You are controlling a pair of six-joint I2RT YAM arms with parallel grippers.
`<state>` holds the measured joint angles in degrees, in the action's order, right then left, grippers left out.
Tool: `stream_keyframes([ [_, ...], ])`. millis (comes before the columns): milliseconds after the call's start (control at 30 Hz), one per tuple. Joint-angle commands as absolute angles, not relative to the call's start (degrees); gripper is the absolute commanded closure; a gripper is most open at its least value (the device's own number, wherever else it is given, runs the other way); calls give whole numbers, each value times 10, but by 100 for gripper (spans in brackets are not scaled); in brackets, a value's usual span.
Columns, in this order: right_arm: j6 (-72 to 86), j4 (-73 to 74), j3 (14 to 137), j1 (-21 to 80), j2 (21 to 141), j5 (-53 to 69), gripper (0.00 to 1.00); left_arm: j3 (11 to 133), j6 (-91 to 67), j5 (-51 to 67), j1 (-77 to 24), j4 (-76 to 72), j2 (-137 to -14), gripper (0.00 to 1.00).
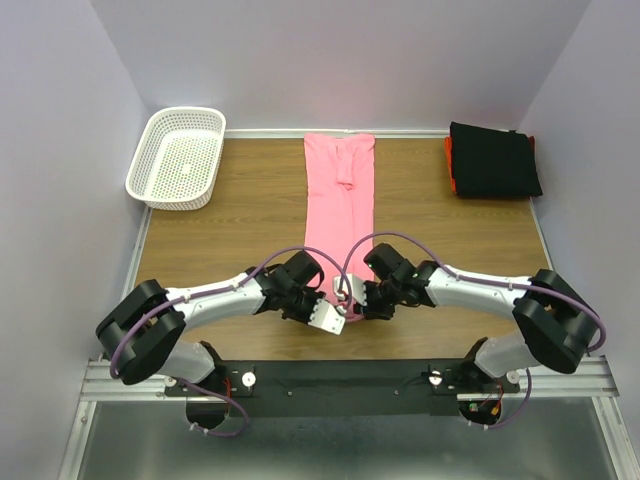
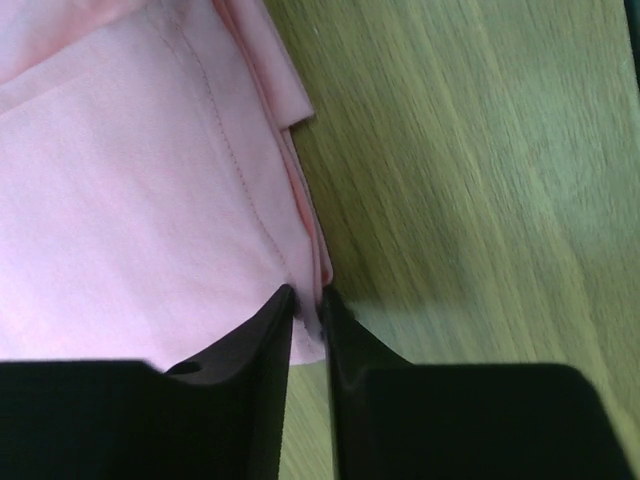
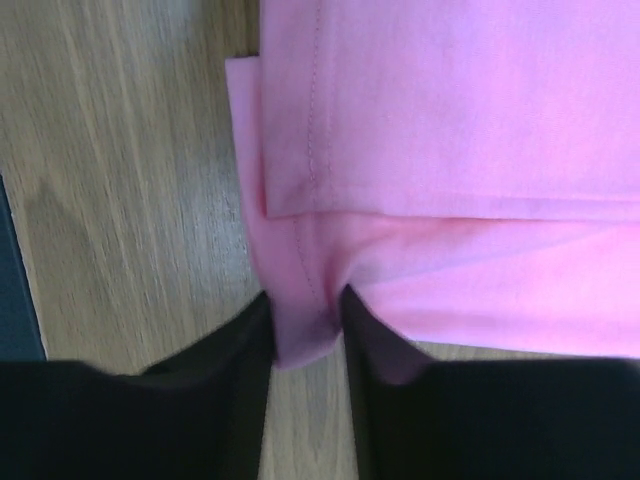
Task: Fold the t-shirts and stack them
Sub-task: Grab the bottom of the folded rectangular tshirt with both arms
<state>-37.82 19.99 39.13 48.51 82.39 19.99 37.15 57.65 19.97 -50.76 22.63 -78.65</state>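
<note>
Left gripper (image 2: 308, 305): jaws nearly closed, near hem edge of the pink t-shirt (image 2: 130, 200) is pinched between them. Right gripper (image 3: 305, 320): jaws narrowed, a bunched near corner is clamped. The shirt is laid as a long folded strip down the middle of the table (image 1: 240, 210). The black t-shirt (image 1: 492, 160) is stacked on the orange-red t-shirt (image 1: 450, 168), far right. The basket (image 1: 178, 155) is seen far left.

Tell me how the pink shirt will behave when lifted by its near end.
Probably floppy: the pink shirt bunches where the right pincer pinches it. The long folded strip would likely sag and drape, not stay flat. Its loose layers, visible at the left pincer, might slide apart.
</note>
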Motion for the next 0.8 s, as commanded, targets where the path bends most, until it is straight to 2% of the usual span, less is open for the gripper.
stream_keyframes([
  [0, -372, 208, 357, 490, 825, 185, 80, 369, 584, 200, -511, 271, -801, 92],
  [67, -363, 213, 358, 490, 815, 182, 95, 371, 590, 205, -511, 284, -798, 100],
  [100, -358, 215, 360, 490, 797, 181, 99, 373, 591, 207, -511, 288, -793, 100],
  [433, -317, 301, 410, 490, 750, 213, 100, 412, 560, 243, -510, 359, -702, 100],
  [767, -339, 305, 476, 440, 758, 198, 99, 495, 595, 252, -430, 374, -736, 100],
])
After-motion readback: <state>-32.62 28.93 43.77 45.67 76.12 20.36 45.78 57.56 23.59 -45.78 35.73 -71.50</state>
